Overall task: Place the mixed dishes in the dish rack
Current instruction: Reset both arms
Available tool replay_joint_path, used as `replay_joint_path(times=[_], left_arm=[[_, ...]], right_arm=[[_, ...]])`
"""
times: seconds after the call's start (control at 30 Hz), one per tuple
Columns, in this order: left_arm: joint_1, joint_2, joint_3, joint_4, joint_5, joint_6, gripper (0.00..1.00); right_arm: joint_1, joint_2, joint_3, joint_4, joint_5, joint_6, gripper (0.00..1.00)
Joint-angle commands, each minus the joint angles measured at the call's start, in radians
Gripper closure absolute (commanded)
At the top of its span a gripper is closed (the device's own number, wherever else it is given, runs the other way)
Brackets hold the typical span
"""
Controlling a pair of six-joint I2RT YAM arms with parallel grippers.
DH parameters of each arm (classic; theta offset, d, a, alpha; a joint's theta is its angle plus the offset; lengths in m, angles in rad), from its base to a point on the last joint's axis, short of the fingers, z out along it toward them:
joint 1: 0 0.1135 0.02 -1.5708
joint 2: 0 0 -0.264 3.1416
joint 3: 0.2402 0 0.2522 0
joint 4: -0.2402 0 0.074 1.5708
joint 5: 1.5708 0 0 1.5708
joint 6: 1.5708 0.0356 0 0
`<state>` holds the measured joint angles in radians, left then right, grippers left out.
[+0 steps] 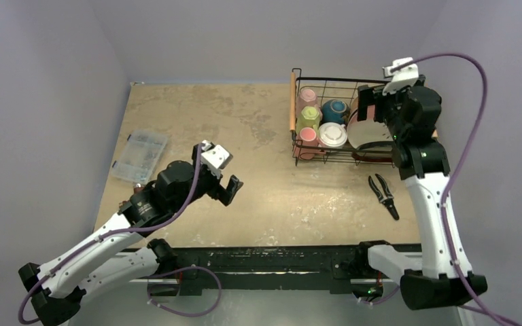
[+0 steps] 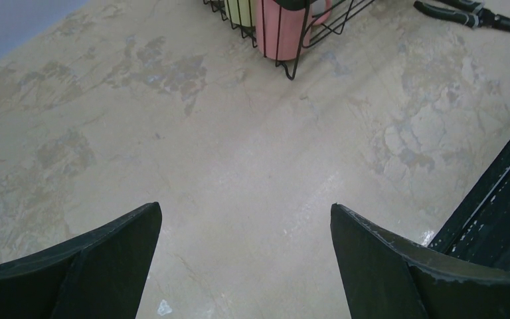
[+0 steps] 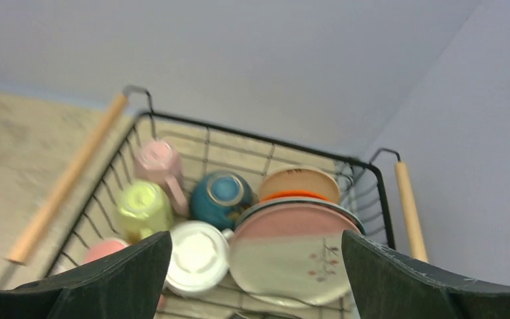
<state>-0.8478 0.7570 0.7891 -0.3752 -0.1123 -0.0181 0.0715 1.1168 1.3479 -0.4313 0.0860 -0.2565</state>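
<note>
The dish rack (image 1: 329, 80), a black wire basket with wooden bar handles, stands at the table's far right. In it are pale pink (image 3: 156, 159), yellow-green (image 3: 143, 209), salmon (image 3: 103, 251) and white (image 3: 199, 256) mugs, mouths down, and an upturned teal bowl (image 3: 222, 196). Plates lean on edge at its right: a pink-and-cream one (image 3: 299, 256) in front, a red-orange one (image 3: 299, 195) and a cream one (image 3: 299, 179) behind. My right gripper (image 3: 255, 234) hangs open above the plates, holding nothing. My left gripper (image 2: 246, 219) is open over bare table, left of the rack.
Black pliers (image 1: 384, 195) lie in front of the rack near the right arm. A clear plastic compartment box (image 1: 140, 155) sits by the table's left edge. A black rail (image 1: 265, 258) runs along the near edge. Walls close in the back and both sides.
</note>
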Motion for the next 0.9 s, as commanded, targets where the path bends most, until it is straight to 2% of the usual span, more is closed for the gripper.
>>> replay_joint_path(times=[0.0, 0.13, 0.27, 0.4, 0.6, 0.87], left_arm=[[-0.004, -0.016, 0.086, -0.027, -0.065, -0.104, 0.02], [-0.004, -0.017, 0.172, -0.099, -0.104, -0.153, 0.01], [-0.004, -0.028, 0.253, -0.173, -0.138, -0.192, 0.01], [-0.004, -0.107, 0.251, -0.226, -0.202, -0.283, 0.0], [-0.005, -0.339, 0.16, -0.234, -0.211, -0.415, 0.0], [-0.004, -0.496, 0.215, -0.407, -0.21, -0.5, 0.0]], right_arm=[[-0.002, -0.113, 0.005, 0.059, -0.149, 0.318, 0.01], [-0.002, -0.196, 0.028, -0.01, -0.207, 0.476, 0.01], [-0.001, -0.263, 0.065, -0.121, -0.261, 0.458, 0.01], [-0.002, -0.382, 0.018, -0.189, -0.186, 0.462, 0.01], [0.0, -0.628, -0.081, -0.263, -0.088, 0.545, 0.01], [0.0, -0.764, -0.114, -0.367, -0.001, 0.652, 0.01]])
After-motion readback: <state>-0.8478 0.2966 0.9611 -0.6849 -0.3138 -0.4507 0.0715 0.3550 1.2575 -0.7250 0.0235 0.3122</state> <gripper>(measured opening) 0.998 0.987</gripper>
